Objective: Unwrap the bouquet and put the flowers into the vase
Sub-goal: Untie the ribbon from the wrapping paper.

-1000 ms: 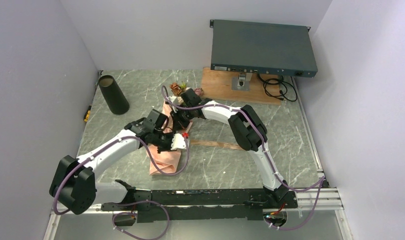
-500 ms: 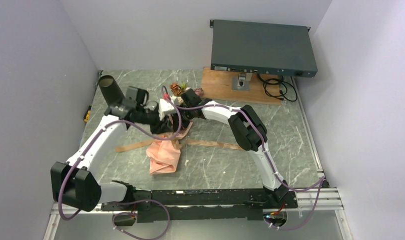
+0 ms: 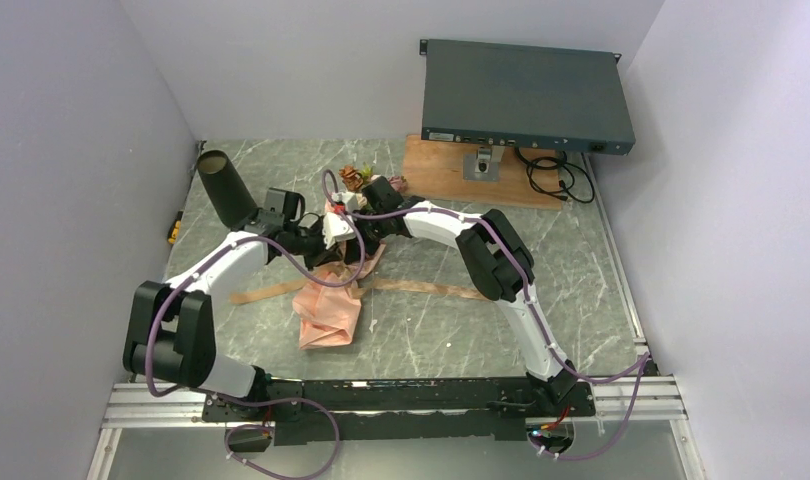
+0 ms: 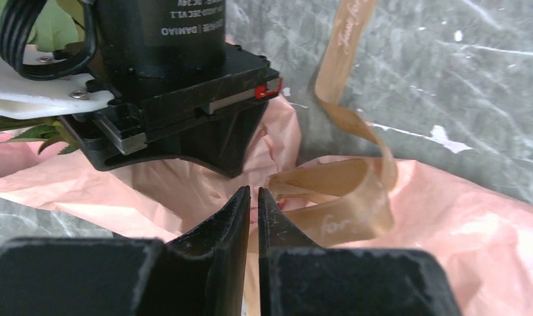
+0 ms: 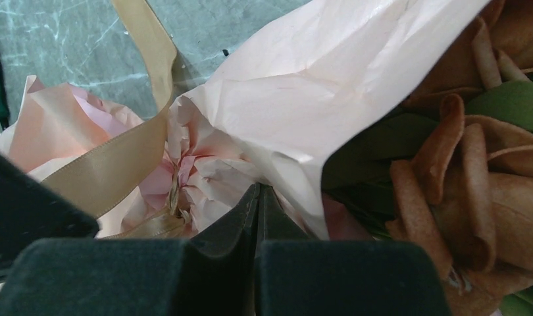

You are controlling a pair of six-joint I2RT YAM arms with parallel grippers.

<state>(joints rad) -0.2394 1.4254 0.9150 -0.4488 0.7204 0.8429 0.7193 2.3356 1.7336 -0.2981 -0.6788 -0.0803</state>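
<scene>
- Reaching up and rightward from its base at the near left corner, the left arm (image 3: 221,265) folds sharply at the elbow. Its white forearm lies low over the grey marbled desk (image 3: 581,260), and its wrist points at the bouquet.
- The right arm (image 3: 436,222) rises from the near right, bends at a dark elbow and stretches its forearm leftward. Its wrist tips down onto the same spot, so the two wrists meet almost nose to nose.
- The small bouquet of rust, cream and pink roses in crinkled salmon-pink paper (image 3: 356,180) lies mid-desk with its heads toward the far wall. The paper (image 3: 329,310) trails toward the arms' bases.
- The left arm's fingers (image 4: 231,210) stand nearly together with only a thin slit between them, hovering over the paper just before the right wrist. I cannot tell whether they nip anything.
- The right arm's fingers (image 5: 241,217) are pressed together, tips against the gathered paper; I cannot tell whether a fold is caught there.
- A rusty orange-brown rose with green leaves (image 5: 448,178) pokes out beside that paper.
- The tan satin ribbon (image 4: 343,204) loops loosely on the paper and runs out over the desk.
- The tall matte black cylinder vase (image 3: 226,188) stands at the far left, near the left wrist and apart from the bouquet.
</scene>
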